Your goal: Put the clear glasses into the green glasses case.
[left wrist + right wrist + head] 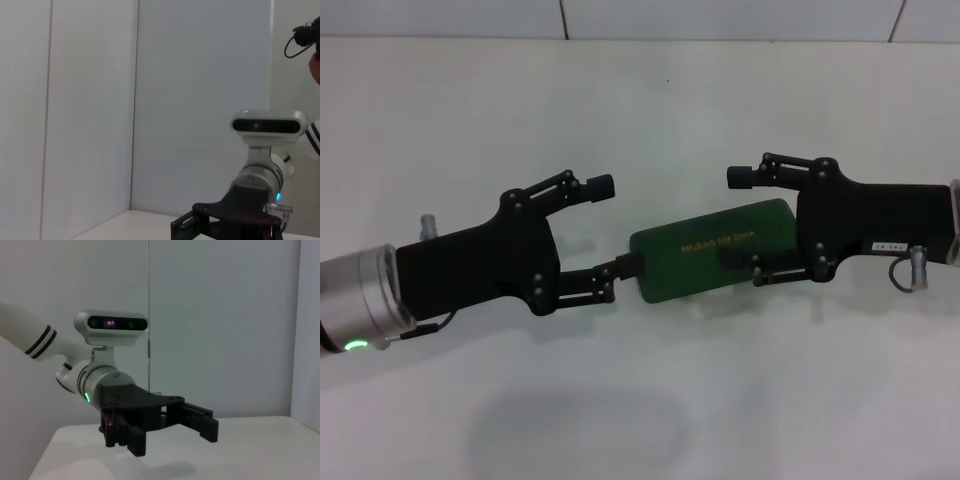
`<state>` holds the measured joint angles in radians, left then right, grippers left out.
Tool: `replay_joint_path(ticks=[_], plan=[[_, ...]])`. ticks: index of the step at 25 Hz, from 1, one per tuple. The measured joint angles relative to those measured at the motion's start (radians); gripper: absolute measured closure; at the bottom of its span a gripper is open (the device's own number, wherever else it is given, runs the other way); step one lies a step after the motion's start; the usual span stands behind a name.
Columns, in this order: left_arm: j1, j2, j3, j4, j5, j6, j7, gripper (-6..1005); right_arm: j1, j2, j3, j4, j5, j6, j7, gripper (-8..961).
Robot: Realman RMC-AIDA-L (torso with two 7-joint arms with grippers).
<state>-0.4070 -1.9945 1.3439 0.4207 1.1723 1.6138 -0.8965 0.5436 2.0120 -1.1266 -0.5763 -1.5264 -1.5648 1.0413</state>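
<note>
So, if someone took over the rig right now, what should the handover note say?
Left gripper: jaws open, high above the case's left end, not touching it.
Right gripper: jaws open, high above the case's right end.
Case: closed, flat on the table below the two grippers.
Glasses: not visible in any view, so I cannot say whether they are inside the case.
Done: cannot confirm anything.
Left: check the case for the glasses; if absent, find them, open the case, put them in.
</note>
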Motion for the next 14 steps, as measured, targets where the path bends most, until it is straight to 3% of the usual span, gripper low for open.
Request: replay_joint_path(ticks=[3,14], plan=[[0.0,0.001,-0.014,0.0,0.0,0.0,0.0,116,-0.003,0.0,0.0,0.005,0.0,0.019,-0.007,89],[0.001,-0.002,-0.022,-0.001,0.002,0.0,0.025,120,-0.01,0.008,-0.007,0.008,0.005,0.031,-0.014,90]])
